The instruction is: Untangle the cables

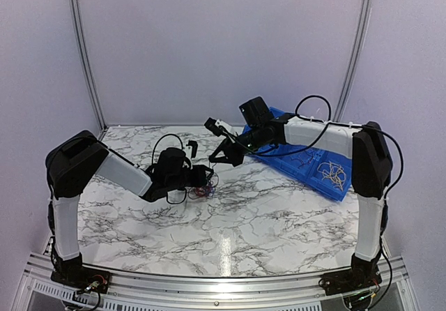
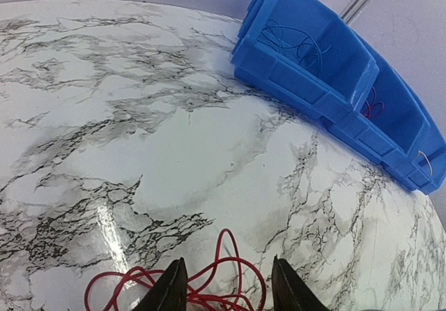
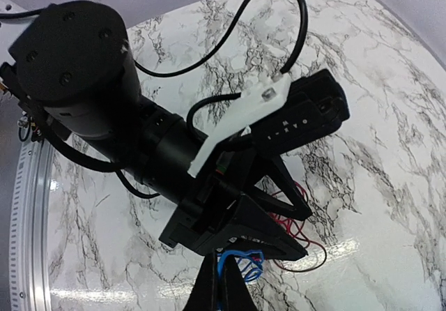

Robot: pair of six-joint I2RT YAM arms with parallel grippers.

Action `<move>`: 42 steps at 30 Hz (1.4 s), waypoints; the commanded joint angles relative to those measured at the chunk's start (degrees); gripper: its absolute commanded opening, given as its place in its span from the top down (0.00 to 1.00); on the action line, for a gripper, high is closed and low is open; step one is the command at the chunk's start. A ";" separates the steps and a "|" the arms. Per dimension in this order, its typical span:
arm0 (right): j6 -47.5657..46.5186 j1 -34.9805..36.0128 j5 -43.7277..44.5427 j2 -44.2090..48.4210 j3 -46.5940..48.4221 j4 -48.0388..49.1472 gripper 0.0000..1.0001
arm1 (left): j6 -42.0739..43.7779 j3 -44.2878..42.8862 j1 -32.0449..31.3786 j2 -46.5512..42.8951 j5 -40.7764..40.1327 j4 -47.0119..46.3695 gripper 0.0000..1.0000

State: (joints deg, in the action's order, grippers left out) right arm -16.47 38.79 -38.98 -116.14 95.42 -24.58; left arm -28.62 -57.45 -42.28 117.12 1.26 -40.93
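Separation is being set up left of the blue bin [image 2: 306,88]: right gripper [image 3: 223,281] pinching the blue cable [image 3: 241,259], left gripper [image 2: 228,268] straddling the red cable [image 2: 224,231] with jaws apart, likely needing to close and pull

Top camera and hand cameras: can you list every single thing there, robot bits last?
red cable: one bunch, red, on the table
blue cable: one, blue, next to the red cable
bin: one, blue, table's far right
yellow wires: a bunch, yellow, bin's near compartment
blue wires: some, blue, bin's far compartment
table: one, white-grey marble, under everything
left gripper: one, black, open astride the red cable
right gripper: one, black, shut on the blue cable
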 commanded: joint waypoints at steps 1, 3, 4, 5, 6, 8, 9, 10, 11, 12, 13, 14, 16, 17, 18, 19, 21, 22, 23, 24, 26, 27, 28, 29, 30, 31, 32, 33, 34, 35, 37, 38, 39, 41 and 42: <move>-0.43 0.32 -4.02 2.91 8.80 -4.32 1.00 | -1.74 -0.91 0.09 2.03 -4.89 -1.97 0.59; -1.48 0.34 -4.73 3.97 12.39 -6.30 1.00 | -2.29 -0.91 0.09 3.10 -5.04 -2.03 0.62; -2.08 0.27 -4.75 4.65 14.00 -6.98 1.00 | -2.58 -0.99 0.09 3.69 -4.74 -2.05 0.63; -2.57 0.32 -4.78 5.16 15.47 -7.59 1.00 | -2.91 -1.07 0.05 4.37 -4.37 -2.05 0.64; -2.94 0.29 -4.81 5.80 17.15 -8.12 1.00 | -3.31 -1.15 0.09 4.89 -4.25 -2.05 0.65; -3.70 0.27 -4.76 6.60 20.76 -9.42 1.00 | -4.24 -1.09 0.12 6.06 -4.27 -2.05 0.67; -4.06 0.25 -4.89 6.76 23.07 -10.53 1.00 | -4.71 -1.09 0.12 6.40 -4.46 -2.05 0.68; -4.45 0.24 -5.02 6.73 26.14 -11.98 1.00 | -5.09 -1.08 0.11 6.71 -4.54 -2.05 0.69; -4.72 0.26 -5.05 6.73 28.26 -12.86 1.00 | -5.46 -1.13 0.10 6.95 -4.69 -2.05 0.70; -4.83 0.20 -5.05 6.76 30.30 -13.59 1.00 | -5.76 -1.21 0.09 7.19 -4.73 -2.05 0.70; -4.88 0.20 -5.05 6.82 32.04 -14.22 1.00 | -5.89 -1.36 0.11 7.42 -4.80 -2.05 0.70; -4.89 0.10 -5.01 6.85 34.03 -14.76 1.00 | -6.06 -1.47 0.10 7.73 -4.85 -2.05 0.71; -4.81 -0.17 -4.74 6.96 37.83 -15.74 1.00 | -6.90 -1.61 0.27 8.31 -4.86 -2.05 0.71; -4.76 -0.36 -4.40 7.14 39.31 -15.94 1.00 | -7.16 -1.65 0.35 8.56 -4.82 -2.05 0.71; -4.78 -0.44 -3.85 7.41 40.32 -15.94 1.00 | -7.42 -1.69 0.36 8.75 -4.98 -2.05 0.72; -4.80 -0.77 -3.61 7.84 40.99 -15.75 1.00 | -7.68 -1.70 0.36 8.88 -5.07 -2.05 0.72; -4.79 -1.53 -3.11 8.70 41.60 -15.08 1.00 | -8.28 -1.54 0.42 9.16 -5.39 -2.05 0.72; -4.80 -2.06 -2.87 9.19 41.81 -14.84 1.00 | -8.49 -1.53 0.44 9.25 -5.42 -2.05 0.72; -4.93 -2.51 -2.81 9.59 41.98 -14.80 1.00 | -8.64 -1.52 0.45 9.33 -5.43 -2.05 0.72; -5.09 -3.15 -2.77 10.07 42.04 -14.71 1.00 | -8.80 -1.52 0.45 9.40 -5.48 -2.05 0.72; -5.27 -3.94 -2.60 11.14 41.73 -14.37 1.00 | -8.97 -1.33 0.45 9.33 -5.54 -2.05 0.72; -5.28 -4.10 -2.59 11.63 41.30 -14.29 1.00 | -9.03 -1.16 0.45 8.98 -5.58 -2.05 0.73; -5.39 -4.16 -2.57 12.02 40.80 -14.20 1.00 | -9.00 -0.73 0.45 8.38 -5.73 -2.10 0.73; -5.63 -4.18 -2.54 12.45 39.97 -14.21 1.00 | -8.74 -0.08 0.45 7.41 -5.91 -2.36 0.72; -5.59 -4.16 -2.57 12.75 38.71 -13.95 1.00 | -8.09 0.88 0.39 5.61 -6.07 -2.66 0.72; -5.40 -4.16 -2.75 13.04 37.62 -13.48 1.00 | -7.38 2.11 0.39 4.55 -6.66 -3.08 0.70; -5.07 -4.19 -3.07 13.47 35.99 -12.73 1.00 | -6.55 3.52 0.36 1.70 -7.36 -3.53 0.68; -4.74 -4.17 -3.36 13.86 34.27 -11.84 1.00 | -5.48 5.11 0.30 -0.89 -8.08 -3.99 0.66; -4.53 -4.14 -3.50 14.17 32.57 -11.06 1.00 | -3.94 6.67 0.27 -3.36 -8.90 -4.33 0.63; -4.28 -4.01 -3.55 14.45 30.76 -10.28 1.00 | -2.85 8.39 0.34 -6.24 -9.67 -4.48 0.61; -3.97 -3.53 -3.56 14.77 27.60 -8.91 1.00 | -0.40 11.41 0.28 -11.53 -11.04 -4.60 0.56; -4.00 -3.03 -3.24 14.87 26.18 -8.35 1.00 | 0.89 12.91 0.32 -14.11 -11.39 -4.60 0.54; -4.16 -2.58 -2.90 14.87 24.93 -7.96 1.00 | 2.18 14.18 0.28 -16.40 -11.30 -4.60 0.51; -4.19 -1.66 -2.60 14.76 22.65 -7.09 1.00 | 5.44 16.62 -0.01 -21.19 -9.41 -4.87 0.48; -4.11 -1.15 -2.51 14.60 21.53 -6.72 1.00 | 7.53 17.91 -0.42 -23.30 -7.68 -5.13 0.47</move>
State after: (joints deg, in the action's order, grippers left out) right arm -21.04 35.55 -41.87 -101.73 119.57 -34.57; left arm -29.28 -43.09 -42.17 101.43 -8.01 -44.86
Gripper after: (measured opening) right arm 0.022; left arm 0.515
